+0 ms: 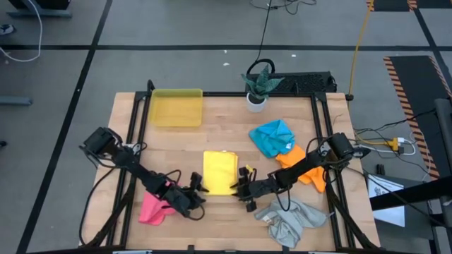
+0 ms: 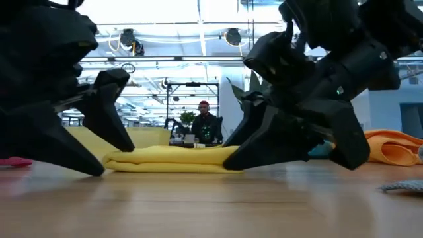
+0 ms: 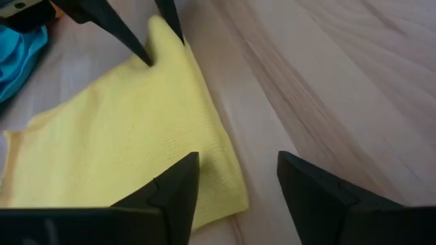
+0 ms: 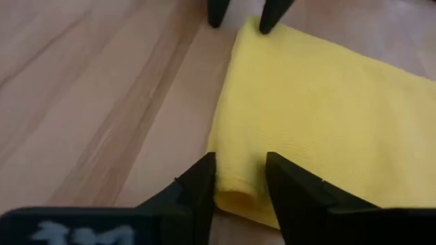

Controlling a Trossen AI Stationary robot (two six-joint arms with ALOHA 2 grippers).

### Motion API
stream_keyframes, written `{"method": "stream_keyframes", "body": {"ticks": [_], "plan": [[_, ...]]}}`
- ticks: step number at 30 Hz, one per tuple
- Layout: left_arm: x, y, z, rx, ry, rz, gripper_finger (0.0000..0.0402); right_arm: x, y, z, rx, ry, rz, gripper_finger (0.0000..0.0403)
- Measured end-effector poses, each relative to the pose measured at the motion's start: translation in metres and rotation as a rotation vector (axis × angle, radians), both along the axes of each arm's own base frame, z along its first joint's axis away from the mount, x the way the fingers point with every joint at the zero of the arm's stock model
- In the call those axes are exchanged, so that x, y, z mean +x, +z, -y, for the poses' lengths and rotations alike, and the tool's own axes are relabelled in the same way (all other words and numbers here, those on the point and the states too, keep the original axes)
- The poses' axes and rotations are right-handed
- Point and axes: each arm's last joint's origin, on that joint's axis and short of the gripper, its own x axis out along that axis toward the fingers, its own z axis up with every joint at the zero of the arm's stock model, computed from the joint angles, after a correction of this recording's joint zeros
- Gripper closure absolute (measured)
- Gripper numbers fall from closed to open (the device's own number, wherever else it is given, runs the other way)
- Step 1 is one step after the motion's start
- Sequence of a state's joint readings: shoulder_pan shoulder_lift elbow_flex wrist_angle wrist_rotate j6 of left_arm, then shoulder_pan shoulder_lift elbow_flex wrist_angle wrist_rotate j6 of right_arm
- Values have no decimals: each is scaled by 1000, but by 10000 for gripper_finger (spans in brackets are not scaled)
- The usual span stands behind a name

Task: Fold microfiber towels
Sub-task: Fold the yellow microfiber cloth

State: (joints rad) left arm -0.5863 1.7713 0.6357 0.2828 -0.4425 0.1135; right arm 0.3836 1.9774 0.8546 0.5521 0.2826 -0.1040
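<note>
The yellow towel (image 1: 219,171) lies flat on the wooden table (image 1: 226,116), already doubled over into a neat oblong, and I'll place everything else from it. The left gripper (image 1: 196,189) sits low at its near corner on the pink towel's (image 1: 152,210) side, fingers spread, one over the cloth's edge and one on bare wood; nothing is pinched. The right gripper (image 1: 245,189) is at the opposite near corner, its fingers parted a little and straddling the folded edge (image 4: 238,197), not visibly clamped on it. From the table-level view the towel is a thin, limp stack with a soft rounded fold, so I'd judge it very light and floppy, with a nap that grips rather than slips; it will sag and likely peel open if lifted by one layer. The best hold looks like both near corners, pinching every layer together. Beyond the yellow towel, toward the potted plant (image 1: 257,88), is the blue towel (image 1: 272,137); the orange towel (image 1: 305,166) lies past the right arm, the grey towel (image 1: 289,220) crumpled at the near edge, all still unfolded.
</note>
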Motion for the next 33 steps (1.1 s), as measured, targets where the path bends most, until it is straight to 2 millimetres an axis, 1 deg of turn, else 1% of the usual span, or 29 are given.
{"method": "stream_keyframes", "body": {"ticks": [5,9,11,13,15,17,19,21,25,29,31,33], "plan": [[2,-1,-3,-12,-3,-12,260,-2,-2,1,-28,9,-41,331],[2,-2,-3,-28,-15,-28,312,-4,5,-1,-39,7,-26,351],[1,-2,-3,-34,-9,-30,336,-5,11,-2,-53,9,-14,348],[1,-2,-3,-34,-9,-30,358,-6,20,-3,-52,20,7,336],[1,-2,-3,-34,-8,-29,377,-6,30,-4,-32,21,39,316],[2,-2,-3,-37,-6,-19,392,-6,33,-6,-11,34,50,291],[3,-1,-3,-39,-4,-9,395,-6,33,-7,1,56,45,265],[3,-1,-3,-38,-6,-3,388,-6,30,-7,-6,71,41,241],[3,-1,-3,-41,-1,0,378,-6,15,-7,-93,117,4,213],[3,-1,-3,-47,0,4,387,-4,6,-6,-178,135,4,215],[3,0,-3,-50,1,8,394,-4,4,-6,-203,132,1,229],[4,0,-2,-57,5,13,397,-4,3,-6,-207,134,-4,251]]}}
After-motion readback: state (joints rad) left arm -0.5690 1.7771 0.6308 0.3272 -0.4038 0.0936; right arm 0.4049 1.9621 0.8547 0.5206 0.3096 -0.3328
